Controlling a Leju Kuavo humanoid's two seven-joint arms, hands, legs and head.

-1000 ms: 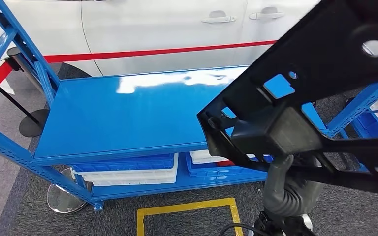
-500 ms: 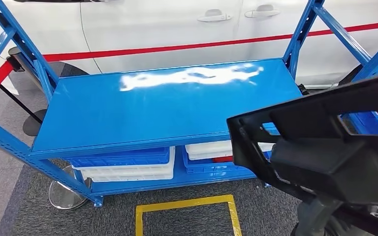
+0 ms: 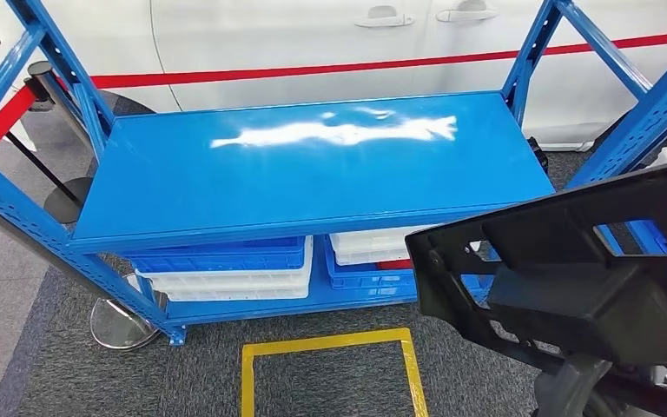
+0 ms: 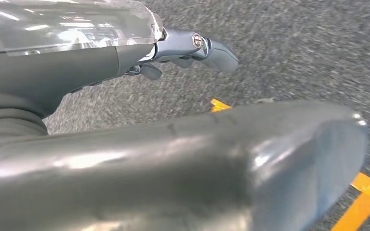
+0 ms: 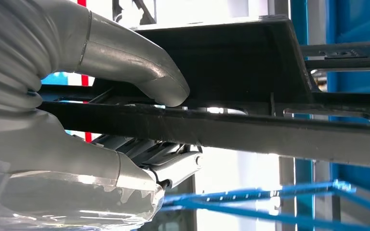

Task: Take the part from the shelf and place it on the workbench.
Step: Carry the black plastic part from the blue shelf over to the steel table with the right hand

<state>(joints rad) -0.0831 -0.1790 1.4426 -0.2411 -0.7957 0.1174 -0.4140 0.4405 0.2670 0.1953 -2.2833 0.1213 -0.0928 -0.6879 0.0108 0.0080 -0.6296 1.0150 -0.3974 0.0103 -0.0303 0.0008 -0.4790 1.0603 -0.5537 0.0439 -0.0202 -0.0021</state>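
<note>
Gripping the black part (image 3: 573,287) from beneath, the right hand (image 5: 125,130) clamps its bar — blue shelf (image 3: 313,165) beyond; left hand (image 4: 192,48) hangs released.

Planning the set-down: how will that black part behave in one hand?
The part looks like rigid moulded plastic, so probably stiff and lightish. It reaches far beyond the right hand, which grips one bar, so it may twist or sag. Its open frame could snag.
</note>
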